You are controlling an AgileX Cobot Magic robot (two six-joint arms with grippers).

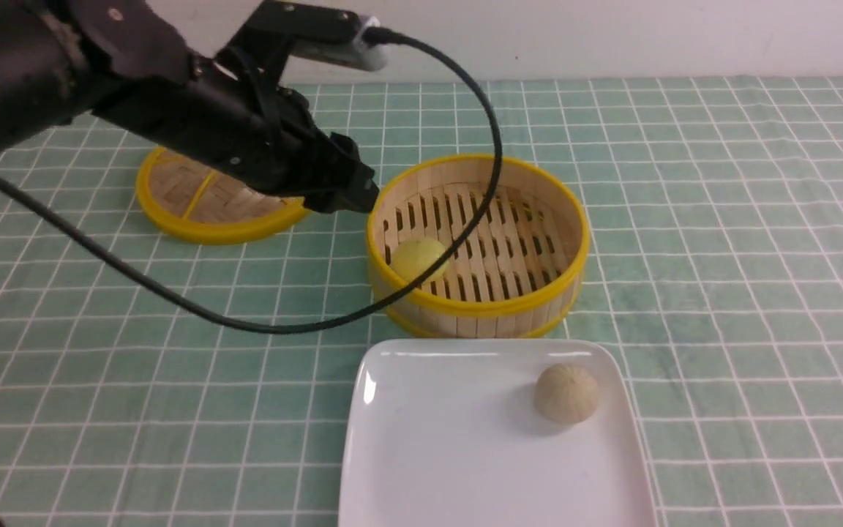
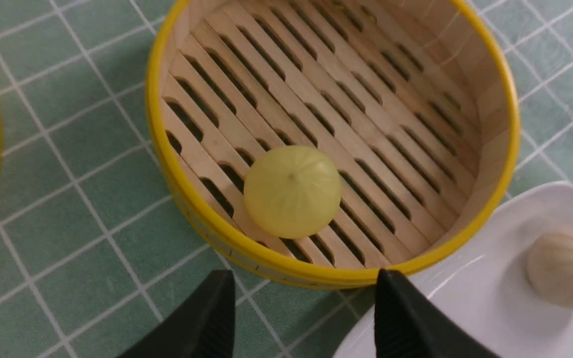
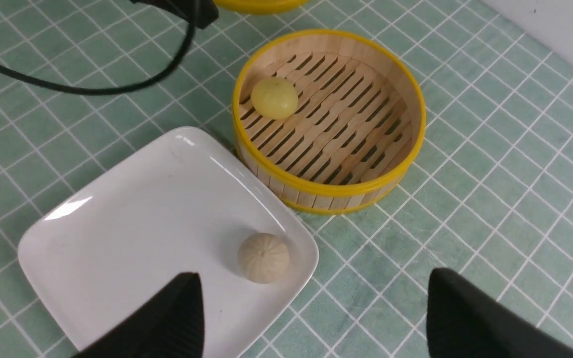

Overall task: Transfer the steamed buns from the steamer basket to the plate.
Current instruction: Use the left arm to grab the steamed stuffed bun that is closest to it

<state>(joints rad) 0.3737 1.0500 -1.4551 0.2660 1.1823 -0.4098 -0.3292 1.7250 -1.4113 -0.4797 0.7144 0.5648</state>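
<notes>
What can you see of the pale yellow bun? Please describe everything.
The pale yellow bun is small, round and dome-shaped, with pleats meeting at a top point; its surface looks smooth. It sits upright on the slatted floor of the steamer basket, close to the wall on the robot's left. Only the floor clearly touches it; nothing grips it.

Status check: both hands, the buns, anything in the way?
Left hand open, empty, hovering by round bamboo steamer basket. Right hand open, empty. Pale yellow bun in basket; off-white bun on white square plate. Black cable loops near basket.
</notes>
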